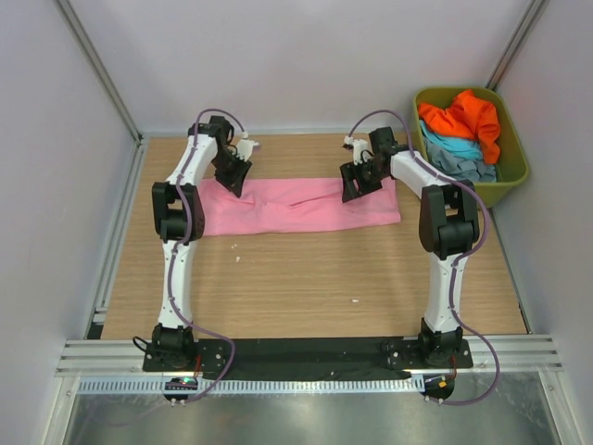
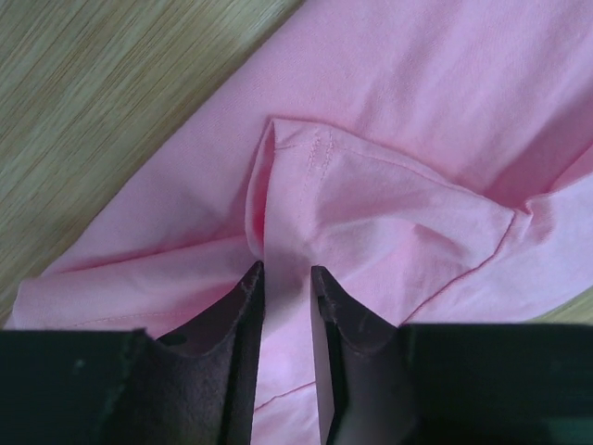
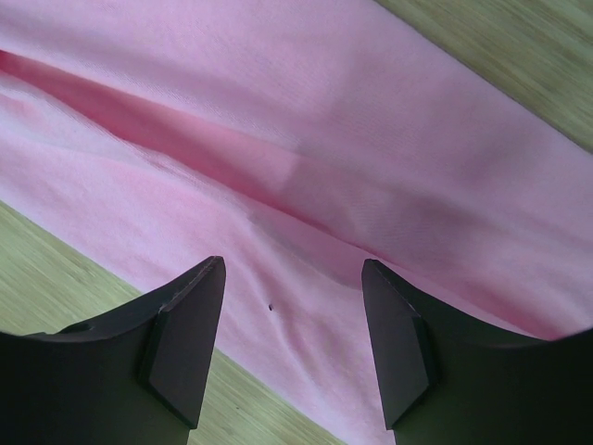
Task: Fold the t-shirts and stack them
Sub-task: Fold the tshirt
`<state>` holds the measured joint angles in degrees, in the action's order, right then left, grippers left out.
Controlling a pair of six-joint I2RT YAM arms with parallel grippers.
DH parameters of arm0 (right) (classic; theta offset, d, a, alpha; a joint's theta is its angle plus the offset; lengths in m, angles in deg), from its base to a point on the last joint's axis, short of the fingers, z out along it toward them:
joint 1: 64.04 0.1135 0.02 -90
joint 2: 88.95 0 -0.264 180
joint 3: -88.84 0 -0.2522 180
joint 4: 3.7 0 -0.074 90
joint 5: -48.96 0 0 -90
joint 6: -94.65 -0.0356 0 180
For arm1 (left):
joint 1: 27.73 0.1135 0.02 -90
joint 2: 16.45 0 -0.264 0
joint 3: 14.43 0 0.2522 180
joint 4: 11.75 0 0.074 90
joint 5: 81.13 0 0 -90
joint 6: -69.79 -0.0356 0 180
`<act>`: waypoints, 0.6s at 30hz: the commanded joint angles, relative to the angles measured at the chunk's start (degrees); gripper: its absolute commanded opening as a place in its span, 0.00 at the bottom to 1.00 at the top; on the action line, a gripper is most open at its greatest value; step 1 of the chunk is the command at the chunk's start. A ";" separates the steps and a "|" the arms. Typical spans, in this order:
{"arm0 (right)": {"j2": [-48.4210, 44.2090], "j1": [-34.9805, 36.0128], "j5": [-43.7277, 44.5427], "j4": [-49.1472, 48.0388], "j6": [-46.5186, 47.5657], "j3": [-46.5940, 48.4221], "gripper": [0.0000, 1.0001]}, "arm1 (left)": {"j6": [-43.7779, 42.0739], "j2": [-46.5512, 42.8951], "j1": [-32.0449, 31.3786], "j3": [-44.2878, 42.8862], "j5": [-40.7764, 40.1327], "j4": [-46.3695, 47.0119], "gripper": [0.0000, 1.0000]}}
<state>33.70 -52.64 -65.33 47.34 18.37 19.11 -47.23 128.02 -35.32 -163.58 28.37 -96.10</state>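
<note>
A pink t-shirt (image 1: 296, 206) lies folded into a long band across the middle of the wooden table. My left gripper (image 1: 232, 172) is at its left end; in the left wrist view (image 2: 287, 271) the jaws stand close together with a pinched ridge of the pink t-shirt (image 2: 389, 111) between them. My right gripper (image 1: 358, 182) is at the band's right part; in the right wrist view (image 3: 292, 269) it is wide open just above the pink t-shirt (image 3: 371, 139), holding nothing. An orange t-shirt (image 1: 463, 119), a light blue one (image 1: 452, 146) and a grey-blue one (image 1: 471, 168) lie crumpled in the tub.
An olive-green plastic tub (image 1: 515, 176) stands at the back right corner, beside the right arm. White walls with metal rails close in the table (image 1: 306, 278) on three sides. Both arm bases sit on a black strip at the near edge.
</note>
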 commanded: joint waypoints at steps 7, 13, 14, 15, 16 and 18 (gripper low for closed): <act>-0.66 -0.24 0.65 -2.03 0.61 -0.88 0.67 | 3.64 -2.52 -0.14 -0.57 2.73 5.53 0.22; -0.13 -0.06 0.65 -2.56 0.35 -0.45 0.67 | 6.28 -5.51 -0.40 -0.84 5.89 13.62 0.18; 0.04 -0.06 0.65 -2.65 0.35 -0.27 0.67 | 6.46 -5.42 -0.84 -1.19 6.59 14.24 0.18; 0.22 0.03 0.65 -2.74 0.35 -0.10 0.67 | 6.63 -4.64 -1.10 -1.97 6.86 14.42 0.18; 0.48 0.11 0.74 -2.74 0.35 0.25 0.67 | 6.64 -4.02 -1.37 -4.07 7.03 14.08 0.17; 0.48 0.29 0.74 -2.74 0.35 0.61 0.67 | 6.29 -2.88 -2.25 -6.19 7.12 12.15 0.17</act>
<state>34.12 -52.64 -64.91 46.07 18.32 18.06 -41.59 127.73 -36.07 -165.15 32.68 -85.70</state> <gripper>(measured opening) 0.669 0.171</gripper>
